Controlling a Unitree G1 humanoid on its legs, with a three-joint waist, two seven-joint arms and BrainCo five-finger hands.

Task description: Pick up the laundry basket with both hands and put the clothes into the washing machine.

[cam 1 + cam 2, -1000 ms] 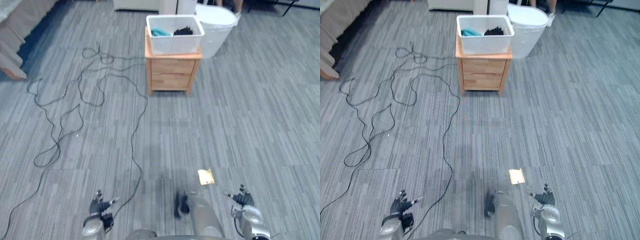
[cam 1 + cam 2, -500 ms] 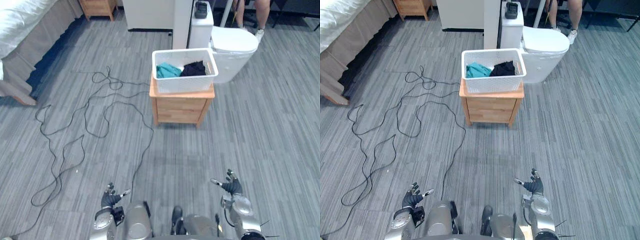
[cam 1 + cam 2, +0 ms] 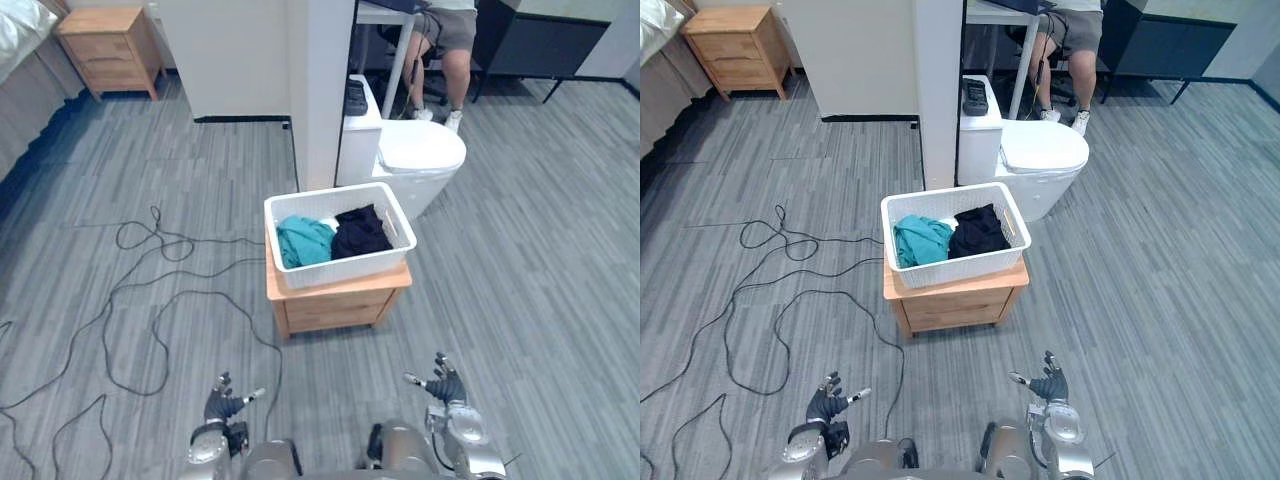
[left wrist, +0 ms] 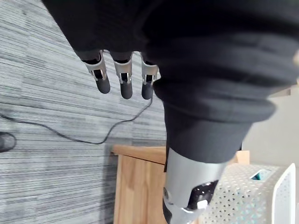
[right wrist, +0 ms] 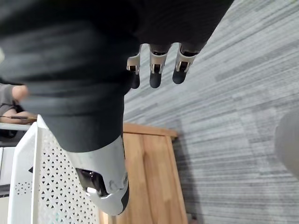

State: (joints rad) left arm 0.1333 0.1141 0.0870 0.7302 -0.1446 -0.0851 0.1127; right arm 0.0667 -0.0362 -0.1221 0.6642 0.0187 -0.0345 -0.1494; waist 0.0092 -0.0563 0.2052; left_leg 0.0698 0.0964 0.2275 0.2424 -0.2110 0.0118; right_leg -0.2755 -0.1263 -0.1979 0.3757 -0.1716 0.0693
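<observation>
Wht basket (image 3: 352, 268), teal & blk clothes (image 3: 305, 241)

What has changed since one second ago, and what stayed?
The camera and both hands have moved: the view has shifted, so the laundry basket on the wooden cabinet now shows lower and nearer. Nothing was grasped. The left hand and right hand remain low, open and empty; the clothes stay in the basket.

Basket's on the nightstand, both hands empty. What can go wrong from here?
1. The laundry basket covers nearly the whole nightstand top; an uneven push from the open left robot hand or right robot hand could slide it off.
2. The toilet stands close behind the nightstand, leaving little room to overshoot.
3. A person sits beyond the toilet; swinging the load that way looks risky.
</observation>
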